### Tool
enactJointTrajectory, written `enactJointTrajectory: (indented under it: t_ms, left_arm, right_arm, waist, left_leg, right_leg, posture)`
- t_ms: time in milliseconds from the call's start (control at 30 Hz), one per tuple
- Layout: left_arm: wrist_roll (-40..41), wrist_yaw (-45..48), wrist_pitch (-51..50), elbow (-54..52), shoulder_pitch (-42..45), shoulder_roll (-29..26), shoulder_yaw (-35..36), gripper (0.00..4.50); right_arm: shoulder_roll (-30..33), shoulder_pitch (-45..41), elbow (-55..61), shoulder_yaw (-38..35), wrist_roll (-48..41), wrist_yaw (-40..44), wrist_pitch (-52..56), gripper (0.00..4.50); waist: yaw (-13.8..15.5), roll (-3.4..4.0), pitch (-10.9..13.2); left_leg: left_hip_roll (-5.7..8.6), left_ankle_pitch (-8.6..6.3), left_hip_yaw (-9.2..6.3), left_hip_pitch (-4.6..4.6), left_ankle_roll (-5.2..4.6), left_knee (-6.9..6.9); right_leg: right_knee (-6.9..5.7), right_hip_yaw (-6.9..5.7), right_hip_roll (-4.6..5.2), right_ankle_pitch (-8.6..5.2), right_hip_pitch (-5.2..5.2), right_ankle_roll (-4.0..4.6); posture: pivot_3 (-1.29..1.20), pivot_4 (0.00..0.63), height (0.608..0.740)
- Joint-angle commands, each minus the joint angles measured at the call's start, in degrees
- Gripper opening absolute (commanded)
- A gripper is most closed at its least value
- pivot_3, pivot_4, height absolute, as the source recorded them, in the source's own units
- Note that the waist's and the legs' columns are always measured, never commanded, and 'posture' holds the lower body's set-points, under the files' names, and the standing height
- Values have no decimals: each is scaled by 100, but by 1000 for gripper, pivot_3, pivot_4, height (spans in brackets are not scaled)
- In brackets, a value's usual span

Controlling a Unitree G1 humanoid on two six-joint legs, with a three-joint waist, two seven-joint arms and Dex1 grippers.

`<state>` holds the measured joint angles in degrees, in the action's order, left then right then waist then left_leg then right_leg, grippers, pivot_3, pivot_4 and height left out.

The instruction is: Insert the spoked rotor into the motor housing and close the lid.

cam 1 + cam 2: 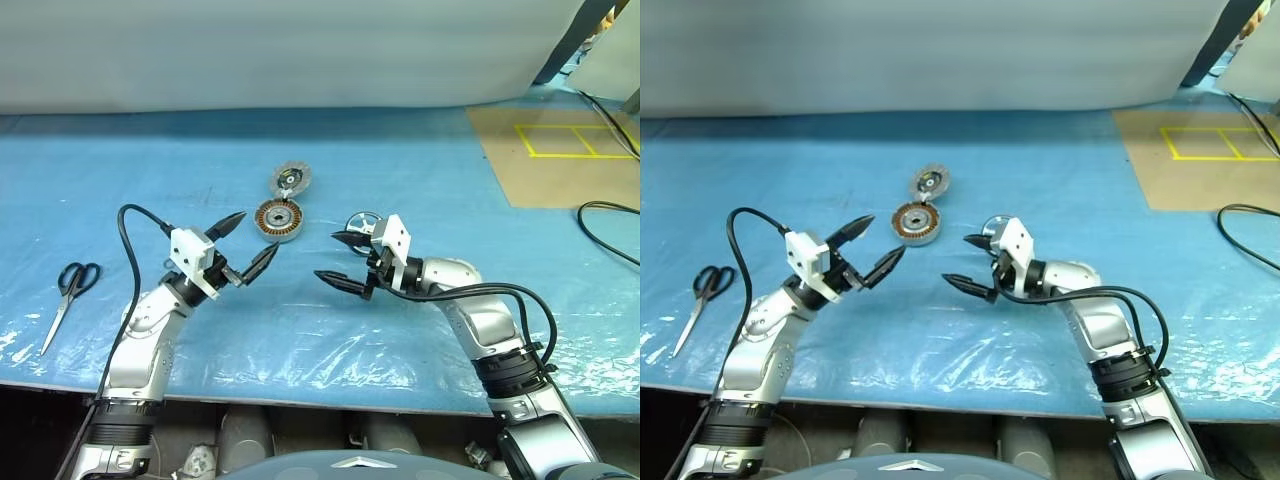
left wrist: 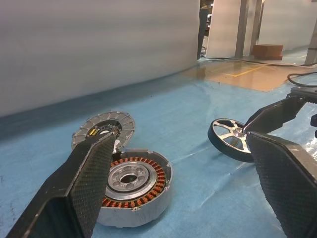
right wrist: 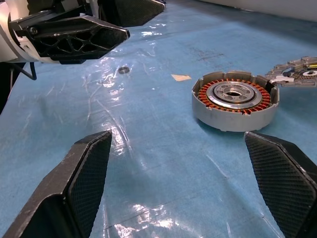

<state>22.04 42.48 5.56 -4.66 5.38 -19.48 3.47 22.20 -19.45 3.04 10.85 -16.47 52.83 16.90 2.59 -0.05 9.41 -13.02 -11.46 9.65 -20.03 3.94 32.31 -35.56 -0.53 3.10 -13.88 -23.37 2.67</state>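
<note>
Nothing is grasped yet: both the left gripper [image 1: 245, 244] and right gripper [image 1: 340, 260] hang with jaws wide apart, empty, near the motor housing [image 1: 278, 220]. The next move, I judge, is for the right gripper to pick up the spoked rotor [image 2: 230, 139] just beside the housing; the lid [image 1: 290, 180] lies touching the housing's far side.

Motor housing [image 1: 278, 220]: one, copper windings showing, open side up on the bench [image 1: 400, 170].
Lid [image 1: 290, 180]: one, lying just behind the housing.
Spoked rotor [image 2: 232, 139]: one, a shiny wheel resting on the blue sheet.
Scissors [image 1: 66, 300]: one pair, out on the robot's left.
Claws: two, the left claw [image 1: 245, 245] and the right claw [image 1: 340, 262], each with two black fingers spread wide.
Black cables at the far right edge [image 1: 610, 225]: two.
</note>
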Motion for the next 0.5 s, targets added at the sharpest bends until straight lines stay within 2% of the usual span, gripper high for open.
enactJointTrajectory:
  t_ms: [33, 500]
  left_arm:
    - [62, 9, 26, -137, 20, 0, 28, 4475]
    - [49, 133, 164, 57, -62, 54, 49, 4475]
  right_arm:
    - [56, -7, 151, -99, -79, 36, -67, 4500]
    - [134, 39, 223, -115, -105, 13, -46, 4500]
  waist:
    - [0, 0, 0]
    - [0, 0, 0]
  left_leg:
    - [0, 0, 0, 0, 0, 0]
    - [0, 0, 0, 0, 0, 0]
  right_leg:
    - [0, 0, 0, 0, 0, 0]
    - [0, 0, 0, 0, 0, 0]
  posture:
    - [0, 150, 740]
    - [0, 150, 740]
